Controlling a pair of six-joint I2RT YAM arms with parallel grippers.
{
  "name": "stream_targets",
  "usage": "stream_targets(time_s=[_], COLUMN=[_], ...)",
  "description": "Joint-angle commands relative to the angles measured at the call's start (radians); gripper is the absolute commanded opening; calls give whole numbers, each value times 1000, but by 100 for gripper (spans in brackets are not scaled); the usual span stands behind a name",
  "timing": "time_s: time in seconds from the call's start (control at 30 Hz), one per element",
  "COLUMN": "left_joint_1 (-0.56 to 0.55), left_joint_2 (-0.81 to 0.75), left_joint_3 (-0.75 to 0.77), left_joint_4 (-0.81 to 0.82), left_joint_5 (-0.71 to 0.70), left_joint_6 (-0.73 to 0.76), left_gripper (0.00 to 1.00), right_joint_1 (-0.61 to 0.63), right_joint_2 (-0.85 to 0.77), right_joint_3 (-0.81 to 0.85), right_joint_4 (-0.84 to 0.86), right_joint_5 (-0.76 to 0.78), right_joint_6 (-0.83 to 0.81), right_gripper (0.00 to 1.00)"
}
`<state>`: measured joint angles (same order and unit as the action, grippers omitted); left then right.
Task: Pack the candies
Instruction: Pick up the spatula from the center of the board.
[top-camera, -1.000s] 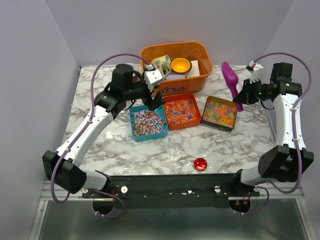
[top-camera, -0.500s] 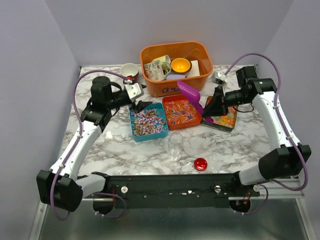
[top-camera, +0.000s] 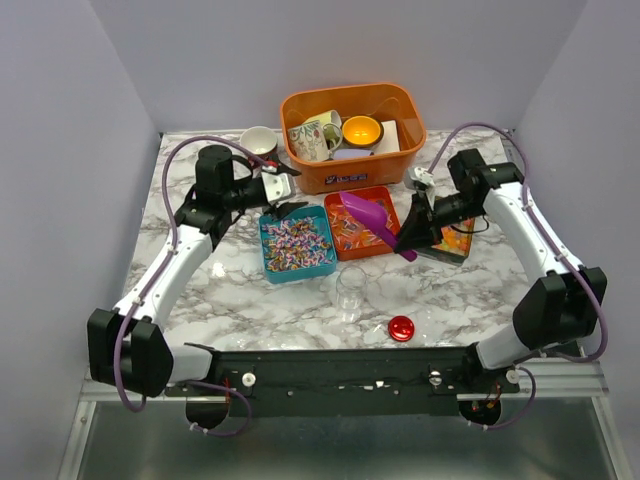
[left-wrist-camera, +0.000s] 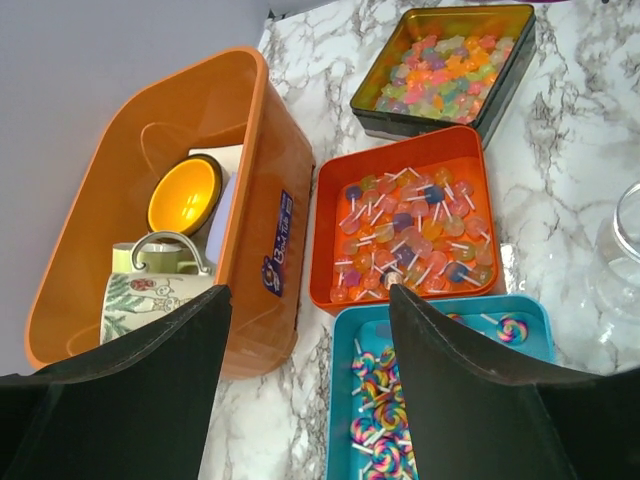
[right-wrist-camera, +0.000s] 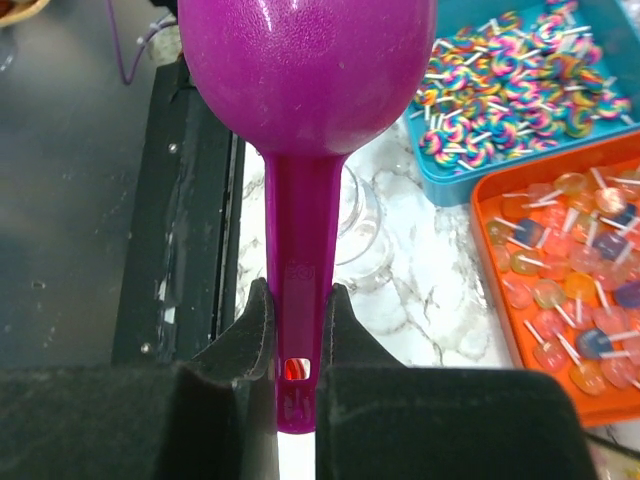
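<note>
I see white marble table (top-camera: 200, 290). Far centre: orange bin (top-camera: 350, 172), small cup (top-camera: 260, 143) just left of it. Mid-table row, left to right: teal tray (top-camera: 303, 274), orange tray (top-camera: 365, 254) just beside it, dark tin (left-wrist-camera: 415, 128). Near centre I make out clear glass (top-camera: 350, 292); red lid (top-camera: 401, 328) right of it, nearer still.

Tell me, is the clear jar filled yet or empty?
Empty. The clear jar stands upright and see-through in the top view, with nothing coloured inside it; the red lid lies off, beside it.

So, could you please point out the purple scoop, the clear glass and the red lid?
purple scoop (top-camera: 368, 218), top view, its bowl.
clear glass (top-camera: 351, 292), top view, its wall.
red lid (top-camera: 401, 327), top view, its centre.
</note>
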<state>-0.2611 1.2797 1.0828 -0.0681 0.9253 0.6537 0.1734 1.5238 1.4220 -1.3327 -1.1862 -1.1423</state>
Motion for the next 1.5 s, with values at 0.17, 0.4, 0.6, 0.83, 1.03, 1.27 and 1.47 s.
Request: stream_targets(time_s=[0.17,0.4,0.6,0.83,1.03,1.27,1.47], left_joint_1=[-20,-21,-35,-50,-81,-148,-184], left_joint_2=[-14,18,4,-13,-14,-28,1], left_joint_3=[-41,23,14,20,2,-35,-26], left_joint_4=[54,-108,-188,-314,-323,-260,-225], left_joint_5=[76,127,119,116,95,73,69], left_joint_6=[436,658,811,923,994,1009,991], left_gripper=[73,72,71,68,68,68,66], right_joint_1=[60,63,64,64,66,80,95], right_joint_2=[58,72,64,84,111,150,173], right_joint_3=[3,15,-12,0,32,91,118], right_joint_4=[-192,-192,-192,-194,-194,-194,-194], right_joint_5=[63,105,158,178,195,227,244], right_joint_6=[-60,-60,-53,-47,-27,-5,3], right_gripper=[1,1,1,1,1,1,1])
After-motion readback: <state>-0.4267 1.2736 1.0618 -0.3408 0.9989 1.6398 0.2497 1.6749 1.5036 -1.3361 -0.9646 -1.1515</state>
